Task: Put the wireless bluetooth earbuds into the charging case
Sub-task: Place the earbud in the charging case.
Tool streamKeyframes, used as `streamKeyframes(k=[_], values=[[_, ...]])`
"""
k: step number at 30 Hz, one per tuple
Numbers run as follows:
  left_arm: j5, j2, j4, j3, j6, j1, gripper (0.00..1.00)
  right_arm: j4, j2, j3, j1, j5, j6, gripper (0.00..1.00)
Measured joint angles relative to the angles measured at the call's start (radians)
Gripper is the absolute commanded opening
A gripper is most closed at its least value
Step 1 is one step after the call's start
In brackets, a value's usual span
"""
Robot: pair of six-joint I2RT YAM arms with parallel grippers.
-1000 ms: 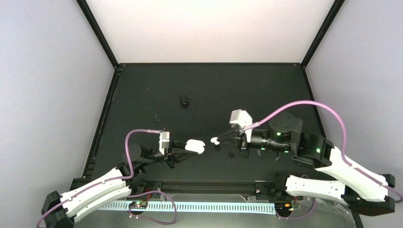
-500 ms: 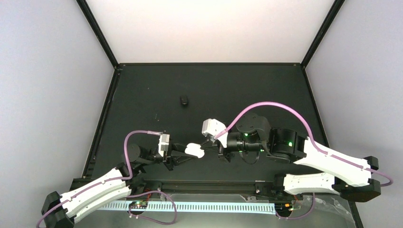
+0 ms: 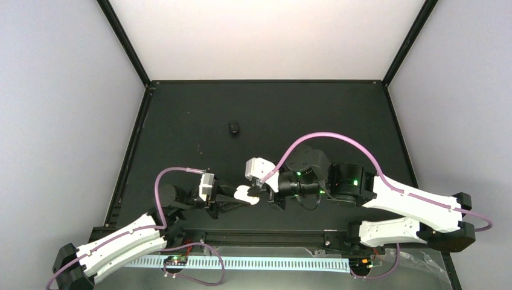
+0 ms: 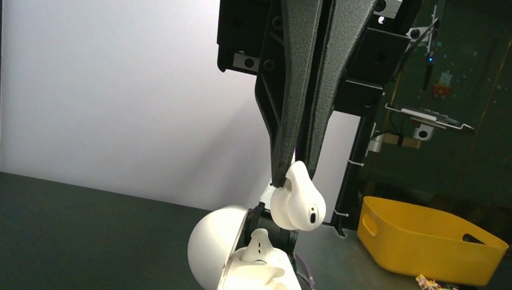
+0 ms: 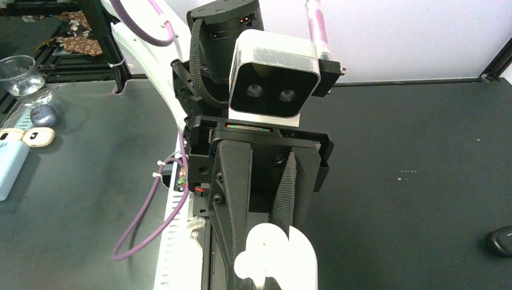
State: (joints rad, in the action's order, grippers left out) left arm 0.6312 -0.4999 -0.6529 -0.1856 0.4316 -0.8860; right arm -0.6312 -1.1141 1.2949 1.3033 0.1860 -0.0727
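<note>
My left gripper (image 3: 239,196) is shut on an open white charging case (image 3: 245,193), held above the table. In the left wrist view the case (image 4: 214,241) gapes upward with one white earbud (image 4: 259,241) seated in it. My right gripper (image 4: 293,173) reaches down from above, shut on a second glossy white earbud (image 4: 297,204) that hangs just above the case's free socket. In the right wrist view the left gripper's black fingers (image 5: 235,193) run down to the white case (image 5: 284,254). A small black rounded piece (image 3: 233,128) lies on the table farther back.
The black table (image 3: 338,121) has a raised black frame and pale walls around it. The black piece also shows in the right wrist view (image 5: 500,240). Off the table, a yellow bin (image 4: 428,241) stands to one side, and small cases (image 5: 37,138) and a glass (image 5: 21,72) stand to the other.
My right arm has swung left with the white earbud, from well right of the case to just over it. My left gripper has shifted the case slightly left and nearer.
</note>
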Motion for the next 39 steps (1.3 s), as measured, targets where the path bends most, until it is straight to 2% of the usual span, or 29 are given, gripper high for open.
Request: streamKeyframes(k=[39], values=[[0.004,0.010,0.001,0.000,0.014,0.000,0.02,0.047,-0.050,0.000,0.084,-0.183,-0.010,0.01]])
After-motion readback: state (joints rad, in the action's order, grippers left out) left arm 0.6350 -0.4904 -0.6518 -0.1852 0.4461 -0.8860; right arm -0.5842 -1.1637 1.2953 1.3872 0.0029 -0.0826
